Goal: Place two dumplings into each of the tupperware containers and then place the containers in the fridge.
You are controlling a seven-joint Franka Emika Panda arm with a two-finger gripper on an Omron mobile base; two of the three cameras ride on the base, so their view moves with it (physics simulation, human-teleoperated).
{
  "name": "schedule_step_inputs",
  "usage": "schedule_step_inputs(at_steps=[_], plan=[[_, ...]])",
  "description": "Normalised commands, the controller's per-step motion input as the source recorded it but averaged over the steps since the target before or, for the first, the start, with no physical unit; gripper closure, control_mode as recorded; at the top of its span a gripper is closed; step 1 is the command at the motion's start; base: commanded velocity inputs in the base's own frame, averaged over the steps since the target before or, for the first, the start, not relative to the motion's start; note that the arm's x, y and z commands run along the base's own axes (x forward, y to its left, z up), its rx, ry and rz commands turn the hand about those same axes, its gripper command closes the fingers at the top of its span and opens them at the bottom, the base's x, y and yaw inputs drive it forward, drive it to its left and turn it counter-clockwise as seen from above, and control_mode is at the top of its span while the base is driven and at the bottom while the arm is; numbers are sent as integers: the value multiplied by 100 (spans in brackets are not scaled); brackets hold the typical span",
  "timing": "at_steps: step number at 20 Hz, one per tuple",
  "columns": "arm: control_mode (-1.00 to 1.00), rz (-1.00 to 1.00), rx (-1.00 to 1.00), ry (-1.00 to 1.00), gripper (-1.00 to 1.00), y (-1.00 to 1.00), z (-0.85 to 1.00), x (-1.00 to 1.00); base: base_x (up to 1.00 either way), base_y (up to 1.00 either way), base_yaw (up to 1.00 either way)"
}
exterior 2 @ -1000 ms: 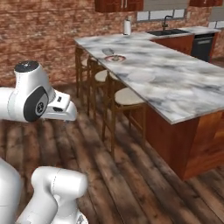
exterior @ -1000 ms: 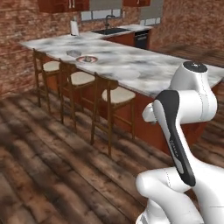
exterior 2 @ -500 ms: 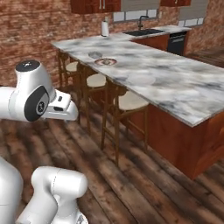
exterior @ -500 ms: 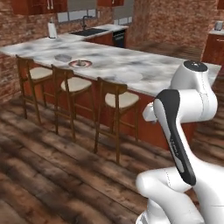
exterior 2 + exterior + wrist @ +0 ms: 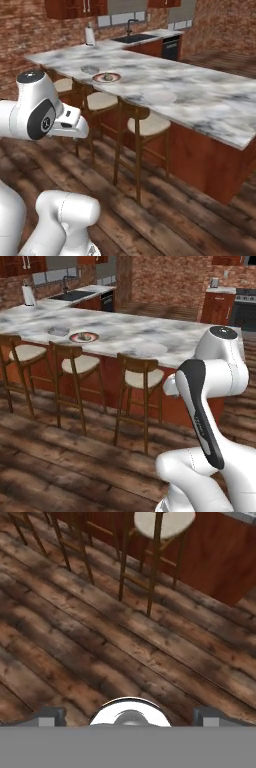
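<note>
The gripper (image 5: 129, 716) is spread wide and empty, aimed at the wood floor (image 5: 100, 642) by a stool (image 5: 162, 523). On the marble counter (image 5: 150, 331) sit a plate (image 5: 83, 336), a tub (image 5: 58, 331) just beside it and a second tub (image 5: 147, 349) well apart. The plate's small lumps, probably dumplings, look soft and slippery: pinch gently across the middle. The tubs look light, thin-walled; grip a rim.

Marble worktop (image 5: 150, 331) carrying a red-rimmed plate (image 5: 83, 336), a grey tupperware container (image 5: 58, 331) sitting just beside it
</note>
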Motion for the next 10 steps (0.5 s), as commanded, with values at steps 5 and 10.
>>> schedule_step_inputs(at_steps=[5,10], plan=[[100,0,0,0,-100,0,0,0,31,100,-36],[100,0,0,0,-100,0,0,0,2,100,-31]])
